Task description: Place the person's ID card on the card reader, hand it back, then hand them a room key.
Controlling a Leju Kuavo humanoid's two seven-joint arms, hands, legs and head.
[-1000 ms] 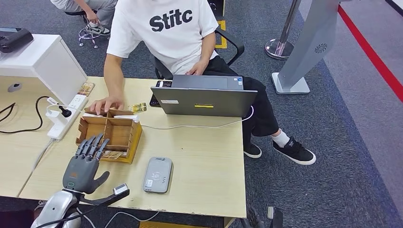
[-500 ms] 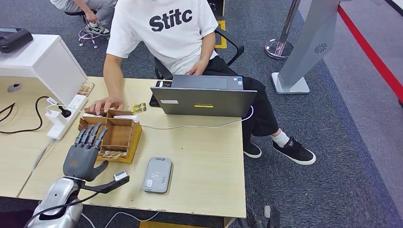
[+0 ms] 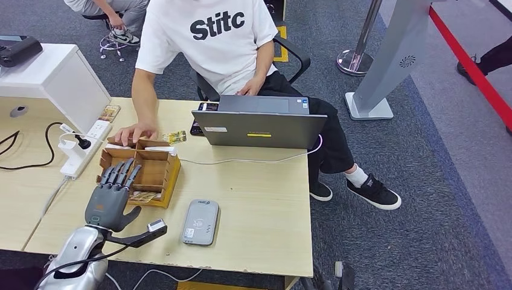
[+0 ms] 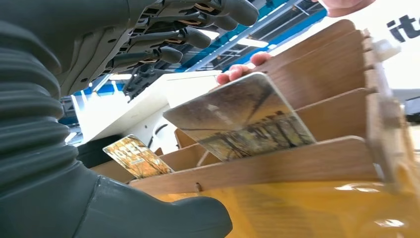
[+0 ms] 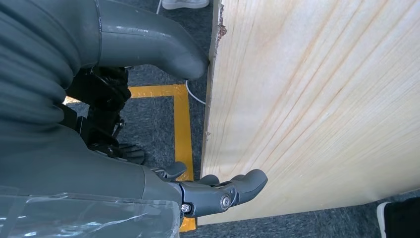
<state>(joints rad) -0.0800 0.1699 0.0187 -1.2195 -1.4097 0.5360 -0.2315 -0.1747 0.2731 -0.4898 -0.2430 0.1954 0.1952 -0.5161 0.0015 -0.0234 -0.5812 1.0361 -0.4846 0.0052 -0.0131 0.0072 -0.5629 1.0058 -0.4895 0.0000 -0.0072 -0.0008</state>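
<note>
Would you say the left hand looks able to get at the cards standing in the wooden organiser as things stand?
Probably yes. The left hand hovers open over the near side of the wooden organiser, and the cards stand up out of its slots. The person's hand rests at the far edge, apart from them.

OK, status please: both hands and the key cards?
Left hand open, over the card box. Right hand empty, at the table's near right corner. Key card upright in box. Person's hand at box's far side.
</note>
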